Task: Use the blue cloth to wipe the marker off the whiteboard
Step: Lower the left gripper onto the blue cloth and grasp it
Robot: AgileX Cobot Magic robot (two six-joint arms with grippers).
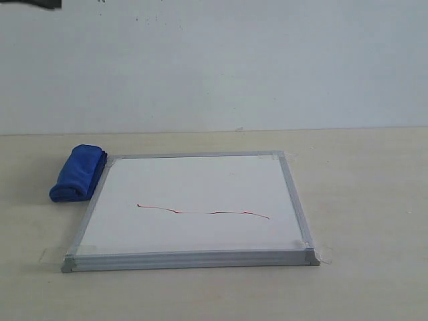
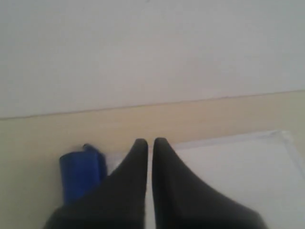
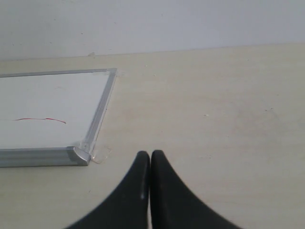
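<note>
Surroundings: a pale wooden desk (image 1: 368, 200) carries everything, with a plain white wall (image 1: 214, 67) behind it. A dark shape (image 1: 30, 3) cuts into the upper left corner of the exterior view; what it is cannot be told.
Whiteboard: the whiteboard (image 1: 200, 180) lies flat in the middle of the desk. Its silver-grey frame is held by clear tape (image 1: 324, 254) at the corners.
Marker: the marker (image 1: 200, 212) is a thin red wavy line on the near half of the whiteboard. Its long axis runs left to right in the exterior view, roughly along the near frame edge, sinking slightly toward the right end.
Blue cloth: the blue cloth (image 1: 79, 174) is a rolled bundle on the desk, just beside the board's left frame at the far left corner. It looks to touch the frame there. Its long axis runs from near-left to far-right, almost parallel to that frame side.
Left pincer: the left pincer (image 2: 149, 141) has its two dark fingers drawn together with only a thin slit between them, and it holds nothing. In its wrist view the fingers cover part of the blue cloth (image 2: 80, 174) and the adjoining board corner.
Right pincer: the right pincer (image 3: 150, 153) has its fingers pressed closed, tips touching, empty, over bare desk. It is near the taped board corner (image 3: 83, 153) but apart from it.
</note>
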